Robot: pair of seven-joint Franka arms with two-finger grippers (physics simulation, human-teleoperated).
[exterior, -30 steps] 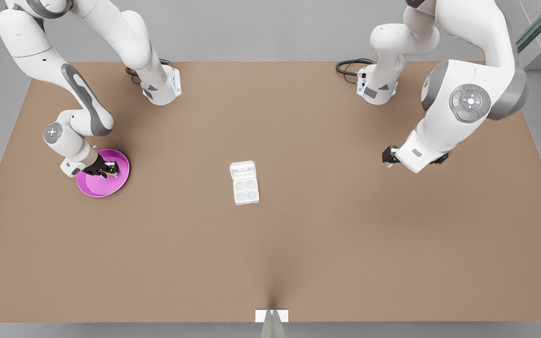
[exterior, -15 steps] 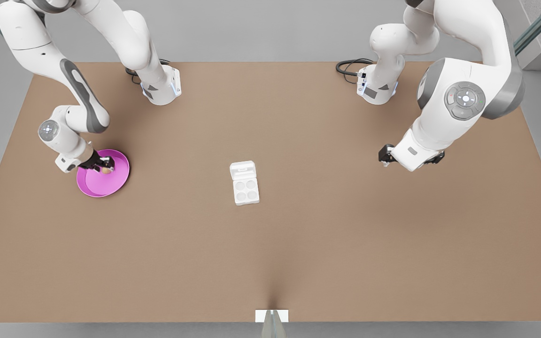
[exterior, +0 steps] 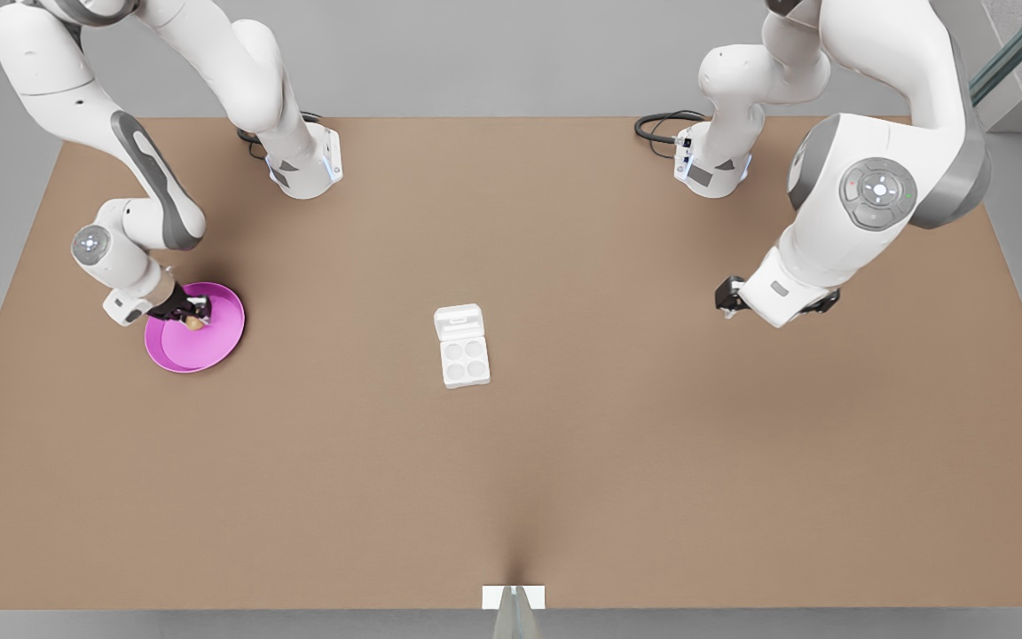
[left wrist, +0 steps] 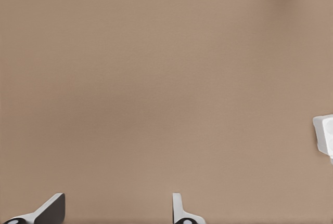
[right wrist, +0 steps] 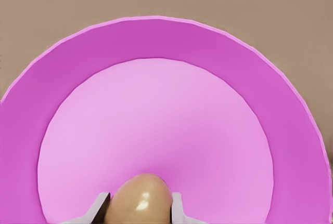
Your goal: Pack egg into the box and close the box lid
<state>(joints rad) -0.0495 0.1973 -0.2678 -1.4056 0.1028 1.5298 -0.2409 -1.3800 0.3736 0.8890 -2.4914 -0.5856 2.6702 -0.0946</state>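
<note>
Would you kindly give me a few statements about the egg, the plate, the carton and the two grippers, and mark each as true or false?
1. The egg sits between the right gripper's fingers over the pink plate. True.
2. The box already holds an egg in one well. False: all four wells look empty.
3. The box lid lies open, on the side of the box away from the camera. True.
4. The left gripper is shut on the lid. False: its fingers are spread apart over bare table, well away from the box.
5. The plate touches the box. False: they stand far apart on the table.
</note>
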